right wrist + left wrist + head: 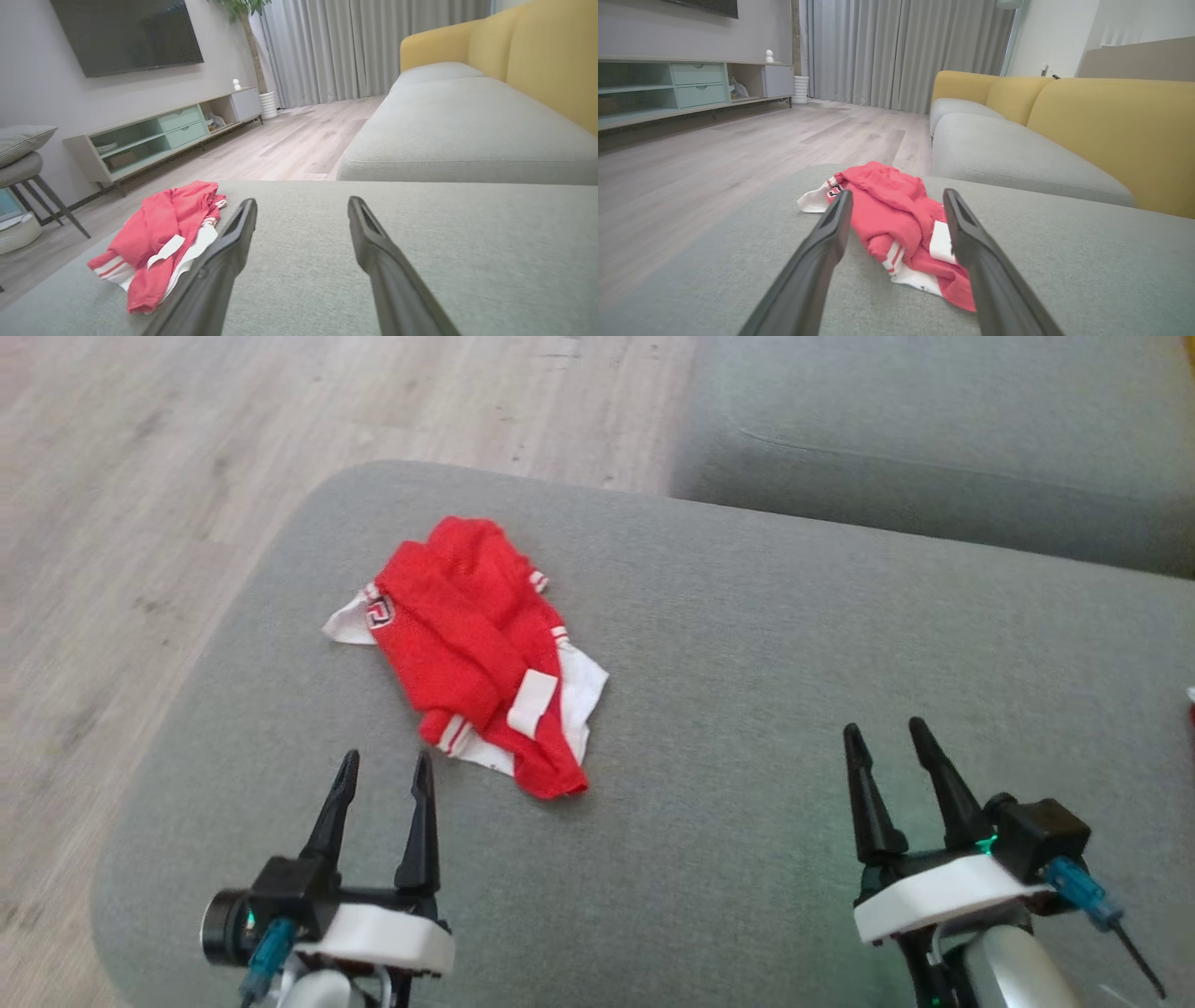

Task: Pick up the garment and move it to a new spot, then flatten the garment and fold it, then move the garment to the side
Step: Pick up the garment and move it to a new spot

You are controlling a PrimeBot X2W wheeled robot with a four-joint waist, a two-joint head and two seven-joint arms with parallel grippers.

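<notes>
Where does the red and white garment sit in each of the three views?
Head view: the garment lies left of centre on the grey cushion, just ahead of the left hand.
Left wrist view: centre, seen between that hand's fingers.
Right wrist view: lower left, left of the right hand.
Shared landmark: the second grey seat beyond it.

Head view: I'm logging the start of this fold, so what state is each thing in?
garment: crumpled in a heap on the grey cushion, not held.
left tool: open, empty, close to the garment's near edge.
right tool: open, empty, over bare cushion, well apart from the garment.
</notes>
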